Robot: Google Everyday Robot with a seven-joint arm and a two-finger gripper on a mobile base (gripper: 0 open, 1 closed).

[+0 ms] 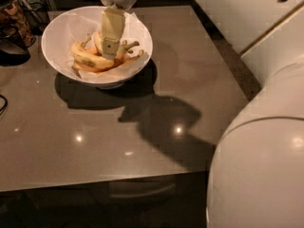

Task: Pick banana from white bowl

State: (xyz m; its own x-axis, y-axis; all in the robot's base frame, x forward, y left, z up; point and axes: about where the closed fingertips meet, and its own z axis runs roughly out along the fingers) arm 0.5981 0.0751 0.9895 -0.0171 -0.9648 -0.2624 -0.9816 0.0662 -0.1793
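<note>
The white bowl [61,32], lined with crinkled paper, stands at the table's far left. Several bananas lie in it. The pale-yellow banana [97,42] lies mid-bowl, mostly hidden behind my gripper, with a brown stem poking out to the right. A blotchy yellow banana [88,60] lies in front of it and an orange-tinted one [127,58] to the right. My gripper [110,52] reaches down from the top edge over the middle of the bowl, its tip still above the bananas, over the pale one.
Dark objects [12,49] and a jar [10,13] stand left of the bowl. A cable [2,103] lies at the table's left edge. My white body [256,165] fills the lower right. The brown table [142,141] ends near the bottom.
</note>
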